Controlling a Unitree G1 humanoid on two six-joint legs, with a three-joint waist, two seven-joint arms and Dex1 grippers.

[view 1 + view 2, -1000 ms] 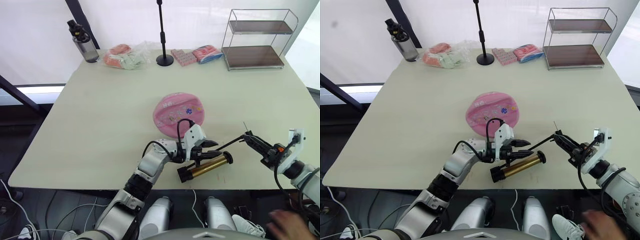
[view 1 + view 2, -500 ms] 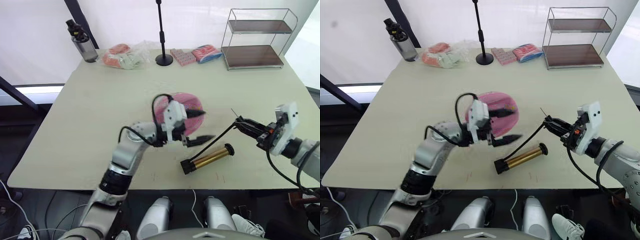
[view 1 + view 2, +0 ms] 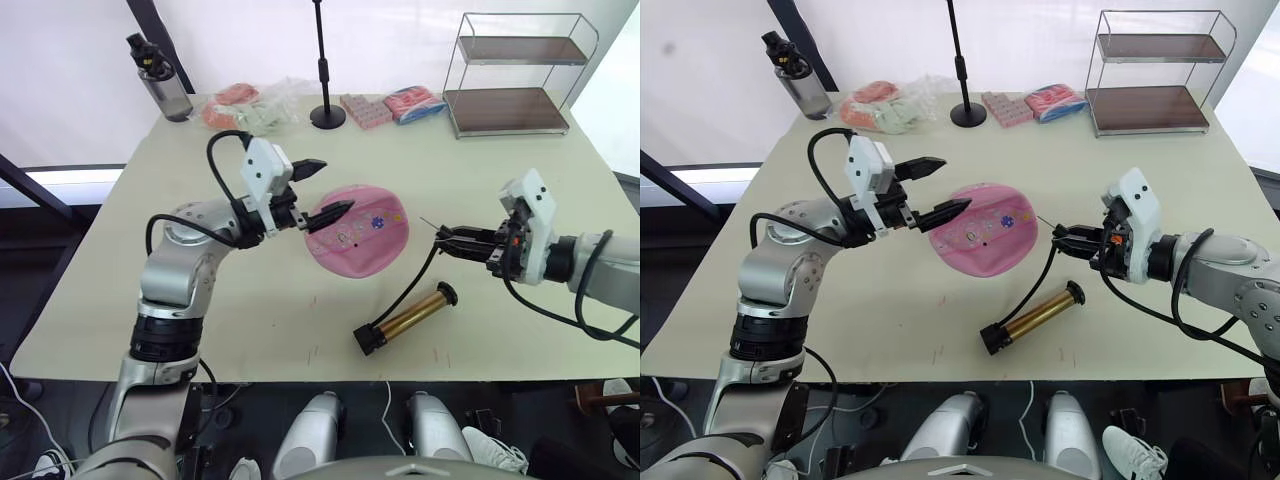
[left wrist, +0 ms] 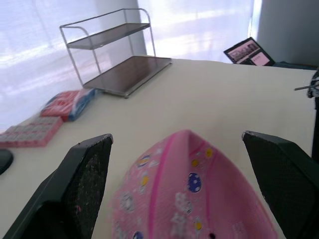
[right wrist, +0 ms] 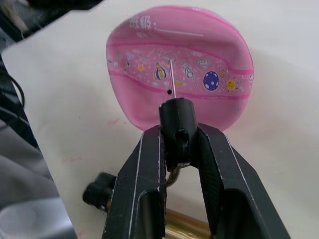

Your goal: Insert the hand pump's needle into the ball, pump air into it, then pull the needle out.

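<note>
A: Flattish pink rubber ball (image 3: 358,229) lay mid-worktop (image 3: 200,290); spread left pincer (image 3: 320,190) hovered beside it.

B: Right pincer (image 5: 178,130) pinched the needle's (image 5: 171,79) black hose end; bronze-gold pump (image 3: 410,316) lay nearby. Wire shelf (image 3: 520,75) held nothing.

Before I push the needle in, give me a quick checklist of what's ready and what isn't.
1. Right gripper clamped on the hose end behind the needle: ok.
2. Needle aimed at the ball, near its small dark valve hole in the right wrist view: ok.
3. Needle inserted: not ok, tip short of the ball.
4. Left gripper holding the ball: not ok, fingers open at its rim.
5. Hand pump lying flat on the table, held by nothing: not ok for pumping.
6. Ball inflated: not ok, flat disc.
</note>
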